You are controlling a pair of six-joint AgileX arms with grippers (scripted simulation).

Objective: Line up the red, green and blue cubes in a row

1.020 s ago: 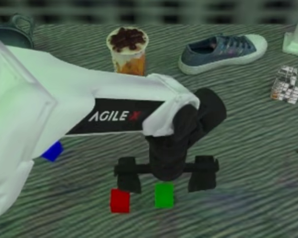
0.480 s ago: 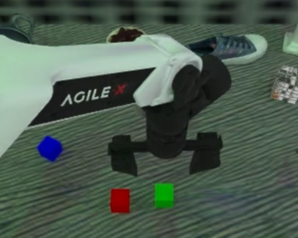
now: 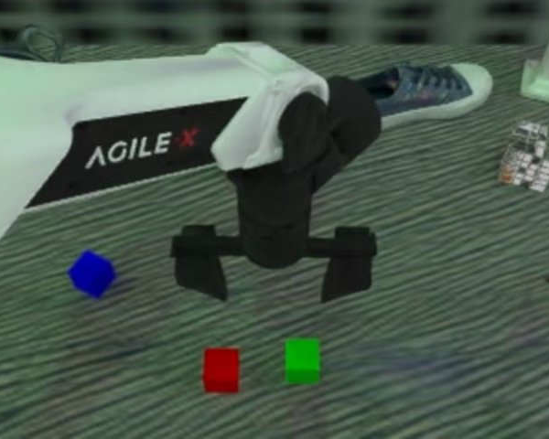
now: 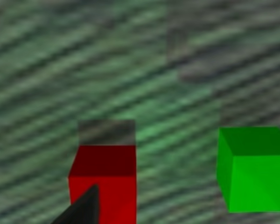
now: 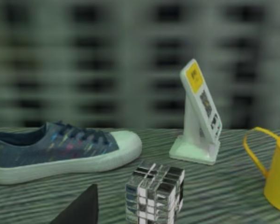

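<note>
The red cube point(image 3: 220, 369) and the green cube point(image 3: 302, 359) sit side by side near the table's front edge, a small gap between them. The blue cube point(image 3: 91, 273) lies apart at the left, turned at an angle. My left gripper point(image 3: 274, 274) hangs open and empty above the table, just behind the red and green pair. In the left wrist view the red cube point(image 4: 107, 179) and green cube point(image 4: 254, 170) show below, with one dark fingertip point(image 4: 84, 210) in front of the red one. My right arm is out of the top view; one of its fingertips point(image 5: 81, 207) shows.
A blue sneaker point(image 3: 430, 87) lies at the back, partly behind my left arm. A silvery puzzle cube point(image 3: 531, 155) and a white stand point(image 3: 544, 78) are at the back right. A yellow can point(image 5: 277, 172) shows in the right wrist view.
My left gripper has drawn back and left, away from the green cube, which stays beside the red one. The arm has uncovered the blue cube and now hides the drink cup.
</note>
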